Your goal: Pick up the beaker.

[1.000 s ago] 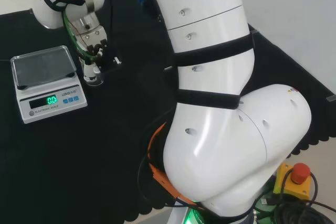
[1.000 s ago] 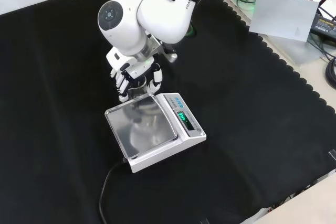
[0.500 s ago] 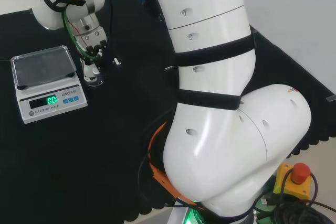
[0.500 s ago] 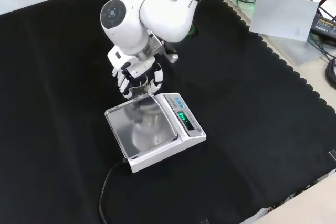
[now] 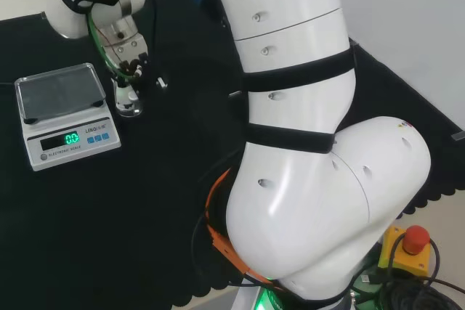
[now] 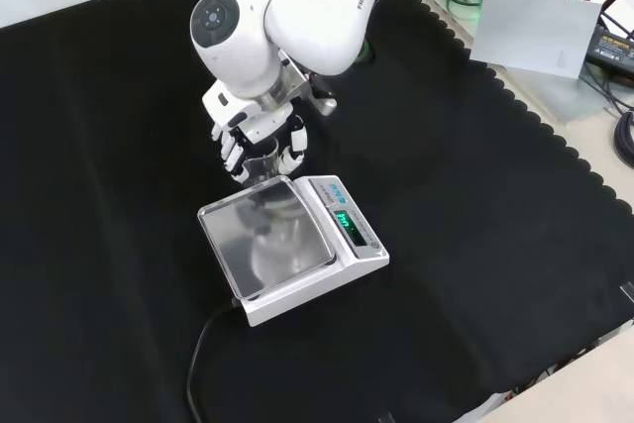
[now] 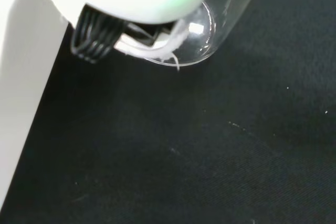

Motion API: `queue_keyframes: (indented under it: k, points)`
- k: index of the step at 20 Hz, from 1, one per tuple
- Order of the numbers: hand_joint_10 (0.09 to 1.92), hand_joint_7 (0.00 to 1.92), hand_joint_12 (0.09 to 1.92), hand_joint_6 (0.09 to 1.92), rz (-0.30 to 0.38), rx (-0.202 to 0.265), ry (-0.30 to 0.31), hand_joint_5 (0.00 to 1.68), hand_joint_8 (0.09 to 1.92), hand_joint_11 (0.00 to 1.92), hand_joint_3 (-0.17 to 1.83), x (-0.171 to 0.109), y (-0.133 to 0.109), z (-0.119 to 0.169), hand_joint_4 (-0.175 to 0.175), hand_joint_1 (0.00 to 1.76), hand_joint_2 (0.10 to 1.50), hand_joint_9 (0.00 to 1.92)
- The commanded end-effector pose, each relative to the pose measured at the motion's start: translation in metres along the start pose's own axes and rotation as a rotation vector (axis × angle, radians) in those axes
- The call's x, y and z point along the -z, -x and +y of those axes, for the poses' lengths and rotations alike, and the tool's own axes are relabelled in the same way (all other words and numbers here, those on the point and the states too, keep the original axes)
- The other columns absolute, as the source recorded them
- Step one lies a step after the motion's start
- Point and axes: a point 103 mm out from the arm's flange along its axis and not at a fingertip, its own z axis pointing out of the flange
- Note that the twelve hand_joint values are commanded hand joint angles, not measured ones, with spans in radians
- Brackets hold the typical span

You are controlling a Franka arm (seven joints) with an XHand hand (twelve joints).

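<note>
- The small clear glass beaker is in the grasp of the black and white hand; in the head view it sits just right of the white digital scale with its steel pan, and in the front view just above the scale's far edge.
- The fingers curl round one side of the glass and the thumb presses the other, so the hand is closed on the beaker, a pinch that suits a narrow, smooth vessel.
- In the wrist view the beaker's round base shows against the black cloth; whether it touches the cloth or hangs just above it I cannot tell.
- The arm's white link leans over the hand, whose fingers point down toward the bench, the wrist above the beaker's mouth.
- My judgement: the grasp is made and the lift is the step in hand.
</note>
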Motion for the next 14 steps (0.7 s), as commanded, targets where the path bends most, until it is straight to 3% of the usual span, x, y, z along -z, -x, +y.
queue_keyframes:
  k: [1,14]
  points:
    - [0.61,0.82,1.27,1.04,-0.02,0.004,0.008,0.68,0.73,0.69,0.8,0.014,0.007,-0.005,0.08,1.17,0.45,0.92]
    - [0.6,0.85,1.27,1.05,-0.098,-0.002,0.067,0.69,0.74,0.71,0.82,0.067,0.008,-0.018,0.079,1.18,0.45,0.94]
